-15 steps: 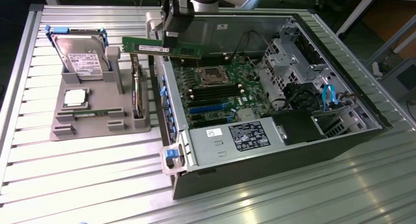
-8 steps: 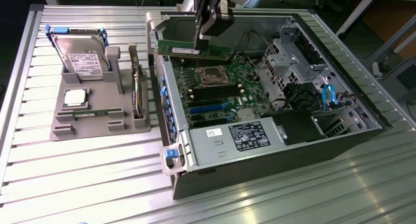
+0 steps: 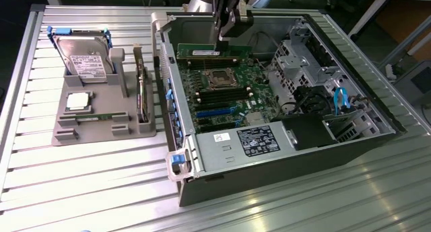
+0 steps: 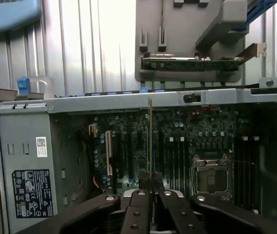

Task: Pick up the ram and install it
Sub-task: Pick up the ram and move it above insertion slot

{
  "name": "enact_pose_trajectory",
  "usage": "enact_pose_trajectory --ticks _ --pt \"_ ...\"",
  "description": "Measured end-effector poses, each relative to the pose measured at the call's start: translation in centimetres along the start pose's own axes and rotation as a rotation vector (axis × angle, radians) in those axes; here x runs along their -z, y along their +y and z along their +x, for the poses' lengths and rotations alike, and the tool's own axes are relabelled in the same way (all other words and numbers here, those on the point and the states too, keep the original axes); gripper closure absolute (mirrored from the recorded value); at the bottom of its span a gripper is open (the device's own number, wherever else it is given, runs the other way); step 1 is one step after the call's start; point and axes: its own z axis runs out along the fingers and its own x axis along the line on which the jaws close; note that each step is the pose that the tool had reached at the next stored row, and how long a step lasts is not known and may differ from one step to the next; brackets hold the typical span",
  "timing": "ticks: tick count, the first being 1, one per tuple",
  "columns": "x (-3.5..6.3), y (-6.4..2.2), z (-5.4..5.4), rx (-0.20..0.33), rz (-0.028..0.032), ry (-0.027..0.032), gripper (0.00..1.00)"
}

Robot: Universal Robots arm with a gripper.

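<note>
My gripper [image 3: 223, 44] is inside the open computer case [image 3: 377, 136], shut on the ram [image 3: 205, 52]. The ram is a long green stick with a white label, held level on its long edge above the motherboard [image 3: 232, 98]. It hangs over the memory slots just beyond the empty processor socket [image 3: 219, 78]. In the wrist view the ram [image 4: 150, 139] appears edge-on as a thin line rising from my closed fingers [image 4: 158, 187], running along the dark slots beside the socket [image 4: 212, 176]. Whether it touches a slot I cannot tell.
A grey fixture tray [image 3: 67, 136] lies to the exterior view's left of the case. It carries a hard drive [image 3: 84, 58], a silver processor chip [image 3: 78, 101], another memory stick [image 3: 94, 117] and an upright expansion card [image 3: 141, 93]. The power supply [image 3: 249, 141] fills the case's near end.
</note>
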Motion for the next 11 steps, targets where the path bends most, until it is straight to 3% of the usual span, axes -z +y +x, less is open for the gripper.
enact_pose_trajectory --ticks 1,2,3,5,11 --pt "0.0 -0.01 0.1 0.0 -0.002 -0.0422 0.89" --pt "0.0 -0.01 0.2 -0.001 -0.0042 -0.0912 0.89" --pt "-0.01 -0.01 0.3 -0.001 -0.0054 -0.1179 0.89" --pt "0.01 -0.13 0.3 0.0 -0.0057 -0.1176 0.89" --pt "-0.03 -2.29 0.2 -0.001 -0.0092 -0.1177 0.89"
